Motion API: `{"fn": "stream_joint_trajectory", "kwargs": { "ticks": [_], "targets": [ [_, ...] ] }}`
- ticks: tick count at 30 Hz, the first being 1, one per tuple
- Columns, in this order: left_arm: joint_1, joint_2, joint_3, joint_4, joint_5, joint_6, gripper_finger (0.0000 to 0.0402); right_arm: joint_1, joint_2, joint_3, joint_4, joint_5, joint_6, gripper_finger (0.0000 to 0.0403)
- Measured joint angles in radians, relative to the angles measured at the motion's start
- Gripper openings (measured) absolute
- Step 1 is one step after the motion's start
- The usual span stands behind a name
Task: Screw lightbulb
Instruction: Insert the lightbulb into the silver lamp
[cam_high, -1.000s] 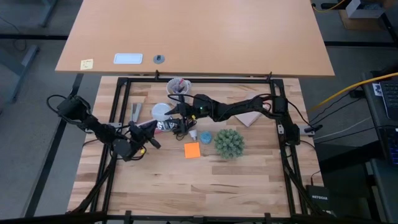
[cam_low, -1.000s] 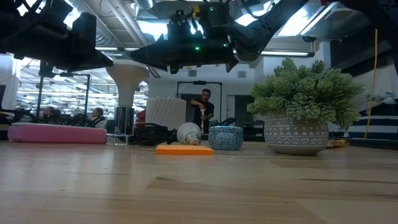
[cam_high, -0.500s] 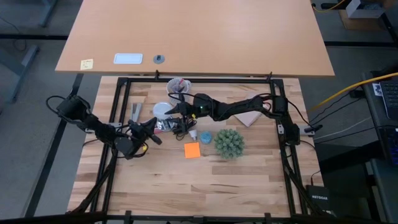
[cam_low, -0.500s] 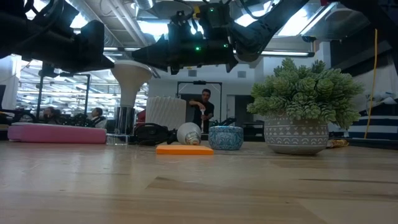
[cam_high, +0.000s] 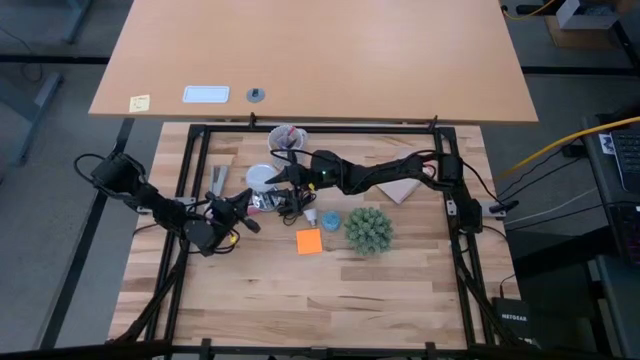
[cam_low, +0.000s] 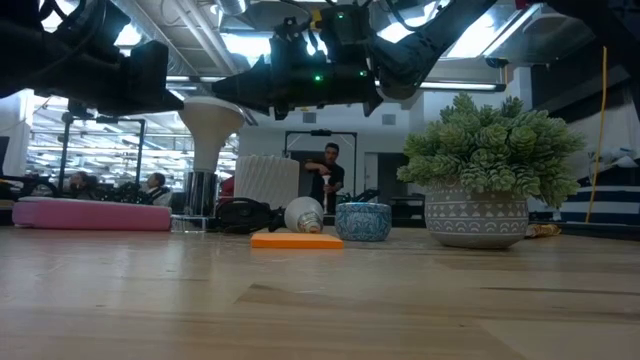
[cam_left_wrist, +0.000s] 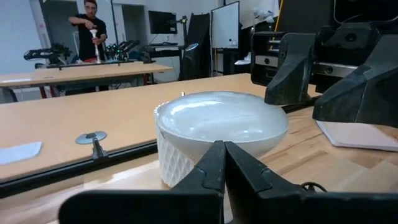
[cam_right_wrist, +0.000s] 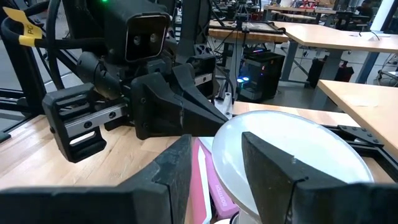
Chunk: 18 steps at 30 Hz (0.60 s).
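Since a second ago the left gripper (cam_high: 243, 214), fingers clenched empty, has edged right toward the released right gripper (cam_high: 281, 178) at centre frame, yet the small lightbulb (cam_high: 311, 215) lies untouched beside the orange sticky note (cam_high: 309, 241); screwing is under way on the large bulb in the chrome socket.

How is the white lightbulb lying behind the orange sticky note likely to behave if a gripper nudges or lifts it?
The lightbulb lies on its side on the table, so its round dome would probably let it roll in a curve when nudged. Its smooth frosted surface looks slippery for fingers. It seems light and thin-walled, hence likely fragile under a hard squeeze.
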<state>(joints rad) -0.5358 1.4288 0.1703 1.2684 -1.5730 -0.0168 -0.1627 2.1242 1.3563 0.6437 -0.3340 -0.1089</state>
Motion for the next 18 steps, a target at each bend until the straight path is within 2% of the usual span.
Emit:
{"fn": "stream_joint_trajectory", "kwargs": {
  "ticks": [12,18],
  "targets": [
    [-0.085,-0.002,0.031,0.081,0.007,0.019,0.0,0.0,0.001,0.0,-0.001,-0.007,0.0,0.0143],
    [-0.057,-0.002,0.061,0.07,0.149,-0.027,0.0,0.001,0.001,0.0,0.0,0.011,0.0,0.0143]
  ]
}}
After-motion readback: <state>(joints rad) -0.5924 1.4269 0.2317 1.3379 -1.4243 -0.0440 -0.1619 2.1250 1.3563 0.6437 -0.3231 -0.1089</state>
